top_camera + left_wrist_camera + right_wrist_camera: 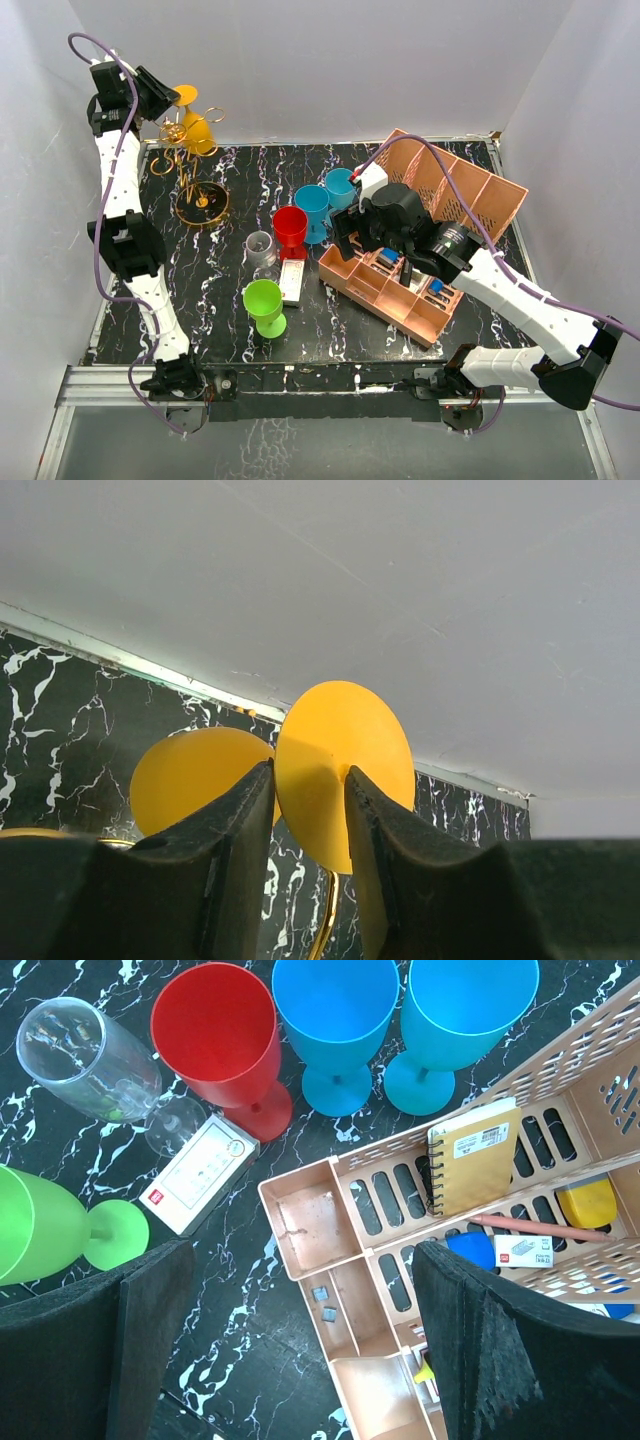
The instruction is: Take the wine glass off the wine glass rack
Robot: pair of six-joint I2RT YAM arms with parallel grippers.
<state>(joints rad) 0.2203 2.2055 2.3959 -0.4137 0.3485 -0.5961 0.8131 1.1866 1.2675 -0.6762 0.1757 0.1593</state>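
A yellow wine glass (198,130) is up at the gold wire wine glass rack (200,205) in the far left corner, with its round foot (185,95) uppermost. My left gripper (165,97) is up by that foot. In the left wrist view its black fingers (240,820) stand close together on either side of the yellow foot (340,740) and touch it. The bowl (190,775) shows behind the left finger and a gold wire (330,920) below. My right gripper (350,235) is wide open and empty above the pink organizer's corner (305,1210).
On the black marble table stand a red glass (290,225), two blue glasses (312,205), a clear glass (260,245), a green glass (263,300) and a small white box (292,280). The pink slotted organizer (470,190) holds a notebook (475,1160) and small items.
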